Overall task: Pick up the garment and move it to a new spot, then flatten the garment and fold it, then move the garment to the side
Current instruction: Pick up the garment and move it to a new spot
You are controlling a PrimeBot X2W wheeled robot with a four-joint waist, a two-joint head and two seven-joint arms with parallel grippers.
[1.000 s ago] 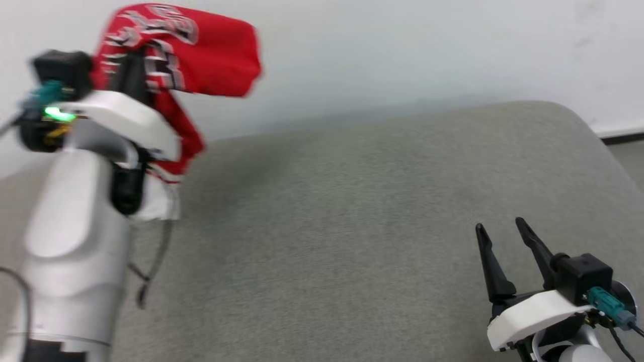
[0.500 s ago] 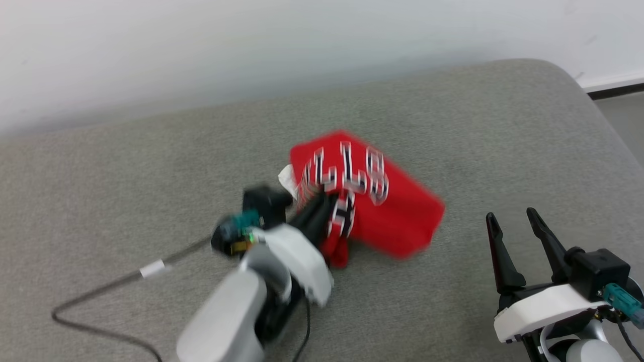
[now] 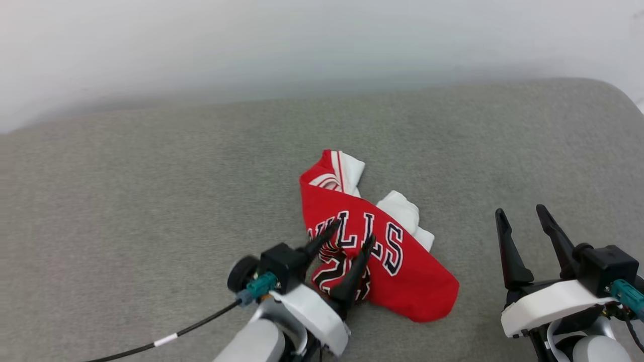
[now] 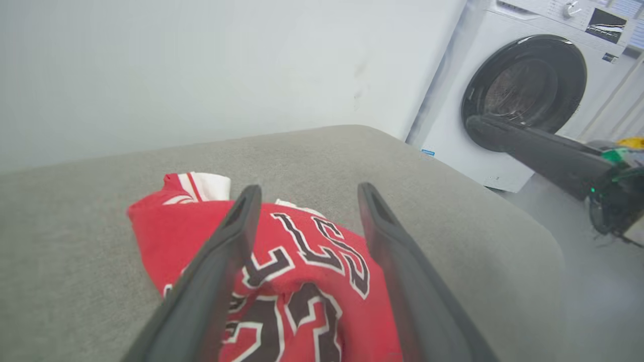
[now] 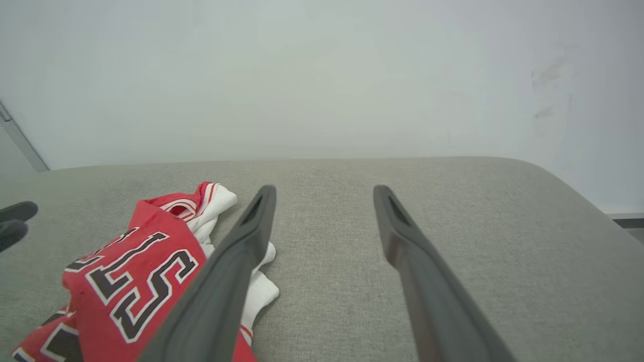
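Note:
The garment (image 3: 402,271), a red shirt with black white-outlined lettering and white sleeves, lies crumpled on the grey cushion (image 3: 151,201). My left gripper (image 3: 352,235) hovers over its near left part, open, fingers spread above the lettering and holding nothing. In the left wrist view the garment (image 4: 302,271) lies between and under the two fingers. My right gripper (image 3: 520,212) stands open at the lower right, apart from the shirt. The right wrist view has the garment (image 5: 126,281) at its lower left, with the gripper (image 5: 322,191) over bare cushion.
A white wall (image 3: 302,45) runs behind the cushion. A washing machine (image 4: 528,95) with its dark door shut stands beyond the cushion's right end. A black cable (image 3: 166,339) trails from my left wrist over the cushion.
My left arm swung the garment down from high at the left onto the cushion's middle, then its jaws opened and let the shirt go. The head view shifted meanwhile. The right gripper stayed open.

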